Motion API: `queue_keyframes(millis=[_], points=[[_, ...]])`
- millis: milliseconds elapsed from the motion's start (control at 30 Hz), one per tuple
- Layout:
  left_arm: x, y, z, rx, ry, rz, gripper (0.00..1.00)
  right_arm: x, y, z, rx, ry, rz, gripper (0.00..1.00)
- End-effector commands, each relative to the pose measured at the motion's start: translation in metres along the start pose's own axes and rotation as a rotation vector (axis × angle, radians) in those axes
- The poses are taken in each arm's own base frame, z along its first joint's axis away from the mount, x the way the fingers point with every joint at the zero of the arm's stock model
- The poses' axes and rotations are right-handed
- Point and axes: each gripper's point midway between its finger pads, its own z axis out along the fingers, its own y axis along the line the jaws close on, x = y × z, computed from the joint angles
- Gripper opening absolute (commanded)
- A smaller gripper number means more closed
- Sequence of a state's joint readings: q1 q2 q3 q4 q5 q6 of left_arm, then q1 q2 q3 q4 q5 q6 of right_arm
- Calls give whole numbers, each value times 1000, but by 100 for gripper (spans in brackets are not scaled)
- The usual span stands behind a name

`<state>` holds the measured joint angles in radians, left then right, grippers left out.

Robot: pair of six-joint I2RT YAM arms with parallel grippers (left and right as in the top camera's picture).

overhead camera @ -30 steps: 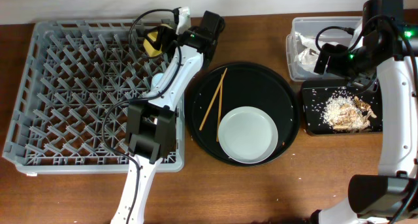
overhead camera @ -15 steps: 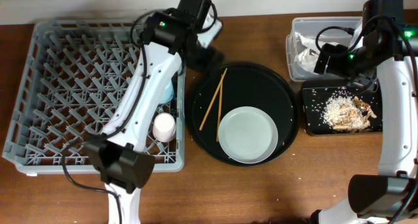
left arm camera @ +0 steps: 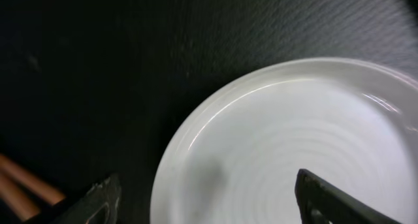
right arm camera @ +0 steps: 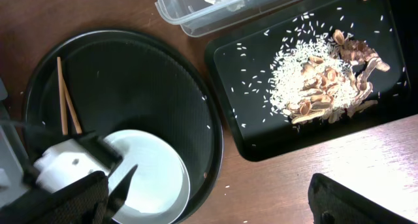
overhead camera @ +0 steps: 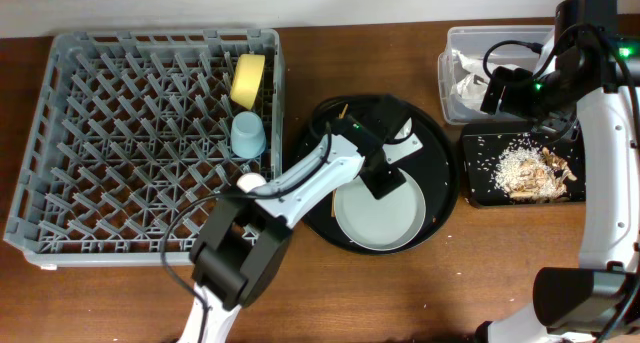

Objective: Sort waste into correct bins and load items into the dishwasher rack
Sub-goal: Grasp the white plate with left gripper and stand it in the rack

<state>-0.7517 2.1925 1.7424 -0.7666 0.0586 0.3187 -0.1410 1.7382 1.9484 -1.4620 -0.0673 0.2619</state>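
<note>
Grey and round, the plate (left arm camera: 294,139) lay directly beneath the left gripper (left arm camera: 206,185), whose fingers stood wide apart, holding nothing; chopsticks (right arm camera: 65,96) lay beside it on the round black tray (overhead camera: 440,163). Likewise spread and empty, the right gripper (right arm camera: 210,181) hung above the black rectangular tray (overhead camera: 472,193) with its rice and tan scraps (overhead camera: 530,170) and the neighbouring clear tub (overhead camera: 445,83) holding the napkin (overhead camera: 470,83). Farthest, the rack (overhead camera: 60,183) held yellow bowl (overhead camera: 247,80) and blue cup (overhead camera: 248,135).

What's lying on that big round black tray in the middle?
A pale grey plate and two wooden chopsticks lie on the tray. From overhead, the left arm hides part of both.
</note>
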Motion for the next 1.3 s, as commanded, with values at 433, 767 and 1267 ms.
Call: queue_keyframes(millis=[433,767,1267], points=[[31,11,44,7,98,9,24,-3,-4,-1,19,-9,5,98],[-24,79,-67,-118,17,-110,1,-2,-4,-1,20,-9,5,98],[163,321,-372,-1439,96,-1004,1,-2,-4,-1,20,-9,4,98]])
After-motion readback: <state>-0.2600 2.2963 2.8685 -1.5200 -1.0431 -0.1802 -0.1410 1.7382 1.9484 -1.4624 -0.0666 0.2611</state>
